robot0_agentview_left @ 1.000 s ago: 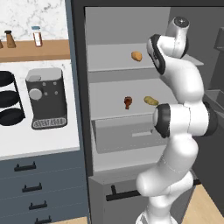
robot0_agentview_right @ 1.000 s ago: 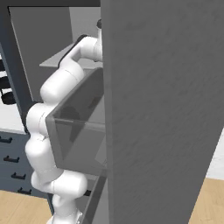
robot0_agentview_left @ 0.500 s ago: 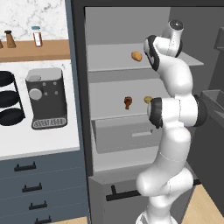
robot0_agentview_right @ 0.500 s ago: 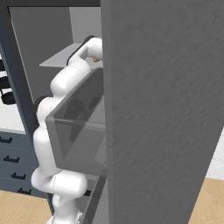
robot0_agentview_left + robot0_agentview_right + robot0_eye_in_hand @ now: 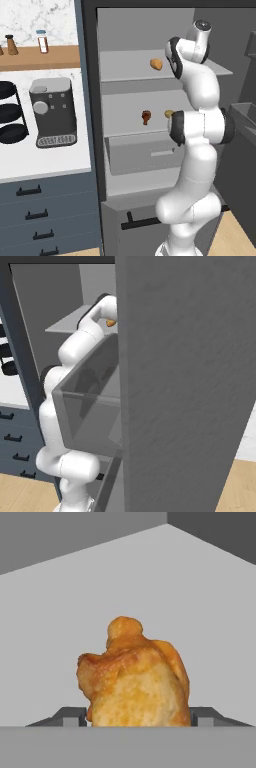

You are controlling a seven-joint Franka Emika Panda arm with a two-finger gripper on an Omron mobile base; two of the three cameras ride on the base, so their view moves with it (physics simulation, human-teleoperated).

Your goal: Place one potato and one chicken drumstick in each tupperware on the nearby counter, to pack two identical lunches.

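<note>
Open grey fridge [image 5: 150, 150], wooden shelf [image 5: 40, 56] on marble wall, wood floor [image 5: 20, 491].

Chicken drumstick [image 5: 156, 64] on upper fridge shelf, second drumstick [image 5: 146, 117] left of potato [image 5: 169, 114] on shelf below

Tight quarters on the fridge's top shelf

The chicken drumstick [image 5: 134, 677] fills the gap between your fingertips [image 5: 75, 717]; bare shelf [image 5: 130, 67] lies open around it, while the grey door [image 5: 185, 381] walls off your right.
</note>
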